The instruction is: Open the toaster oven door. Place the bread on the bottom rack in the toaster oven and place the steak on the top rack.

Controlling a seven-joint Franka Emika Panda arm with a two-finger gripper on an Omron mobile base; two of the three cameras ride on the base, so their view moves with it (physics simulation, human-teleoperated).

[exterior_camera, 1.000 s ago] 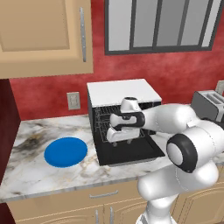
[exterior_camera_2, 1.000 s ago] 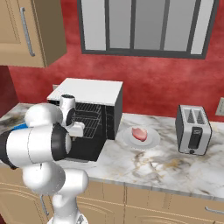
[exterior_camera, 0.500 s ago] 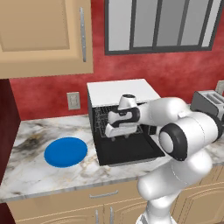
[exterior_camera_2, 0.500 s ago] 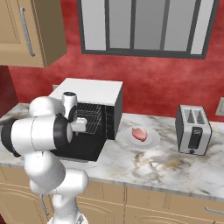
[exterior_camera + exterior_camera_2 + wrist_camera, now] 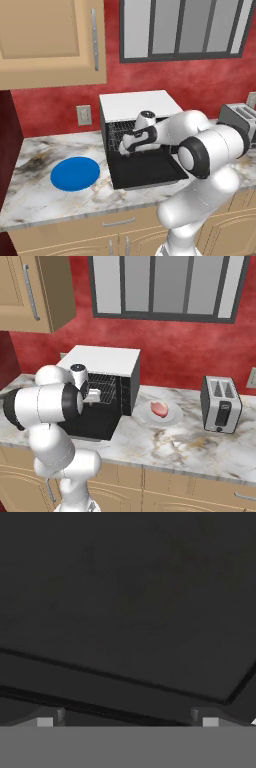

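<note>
Marble counter [image 5: 45, 200], red wall, toaster oven door [image 5: 145, 170] lying open, blue plate [image 5: 75, 173], gripper [image 5: 125, 150] fingers spread, empty

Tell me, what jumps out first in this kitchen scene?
The white robot arm reaches into the black toaster oven, whose door lies folded down flat on the marble counter. Left of the oven sits a bright blue plate; to its right, a steak waits on a white plate beside a silver toaster.

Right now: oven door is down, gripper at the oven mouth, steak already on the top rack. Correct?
Not quite. The steak is not on the rack; the right base view shows it on its plate on the counter. The toaster oven door is down and the gripper is at the oven mouth.
</note>
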